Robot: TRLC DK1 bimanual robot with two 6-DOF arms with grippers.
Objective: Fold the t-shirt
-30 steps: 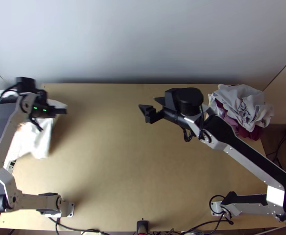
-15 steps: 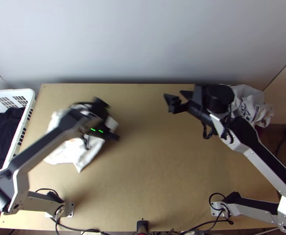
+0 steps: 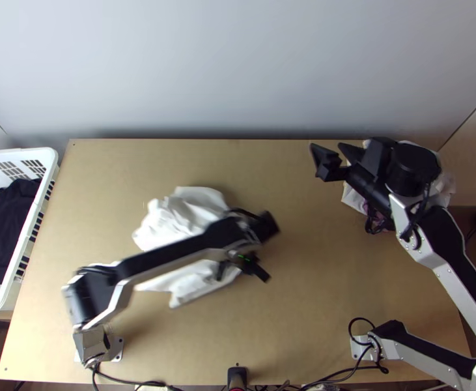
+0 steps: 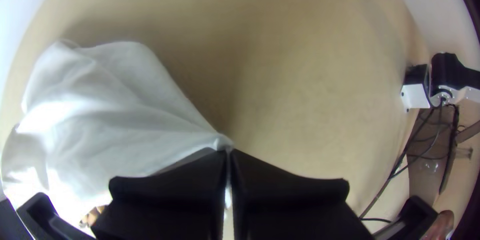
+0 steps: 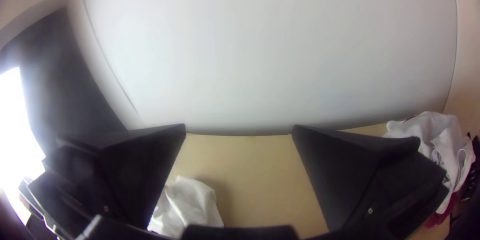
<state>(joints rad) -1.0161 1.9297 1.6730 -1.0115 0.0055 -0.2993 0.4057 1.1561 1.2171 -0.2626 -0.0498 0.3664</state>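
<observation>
A white t-shirt (image 3: 179, 218) lies bunched left of the table's middle, partly hidden beneath the left arm. My left gripper (image 3: 261, 267) is at its right side in the top view. In the left wrist view, the left gripper (image 4: 228, 157) is shut on a gathered bit of the shirt (image 4: 115, 105), whose folds fan out from the fingertips. Near the far edge at the right, my right gripper (image 3: 329, 148) stands open, away from the shirt. In the right wrist view a wide gap parts the right gripper's fingers (image 5: 239, 130), and the shirt (image 5: 190, 205) lies beyond them.
A pile of grey and dark red cloths (image 3: 443, 186) sits at the far right corner, partly under the right arm. A white basket (image 3: 17, 156) with dark cloth (image 3: 6, 225) stands at the left edge. A wall rises behind the table (image 3: 303, 326).
From the left edge, my left gripper has moved right and nearer the table's front, dragging the white shirt off the basket side. The right gripper has drawn away to the right, still open.
</observation>
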